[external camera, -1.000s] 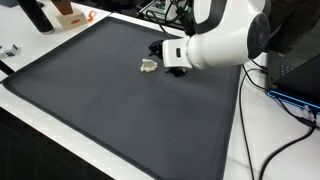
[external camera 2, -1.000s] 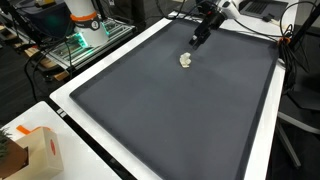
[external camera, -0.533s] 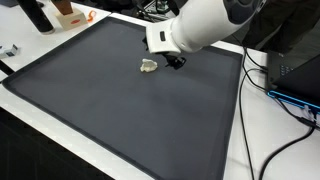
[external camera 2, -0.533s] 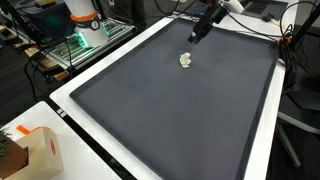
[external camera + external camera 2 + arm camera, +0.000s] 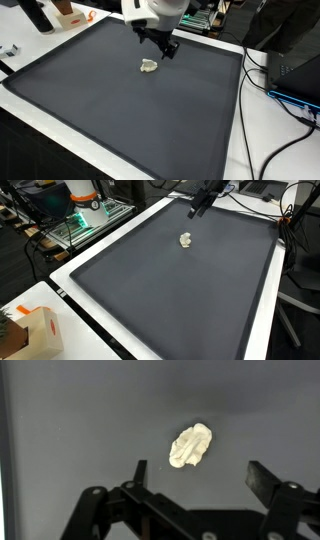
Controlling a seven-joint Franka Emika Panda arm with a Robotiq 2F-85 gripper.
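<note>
Pale crumpled lump (image 5: 191,446) lies on dark mat (image 5: 100,105) | end effector (image 5: 168,47) hovers above it, apart | jaws spread wide, holding nothing

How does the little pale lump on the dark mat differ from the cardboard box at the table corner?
The lump is whitish and crumpled, with no regular shape; the cardboard box is cream with a red mark and straight sides. The lump lies on the dark mat, the box on the white table beside it. The open gripper hangs near the lump, far from the box. Both rest untouched.
</note>
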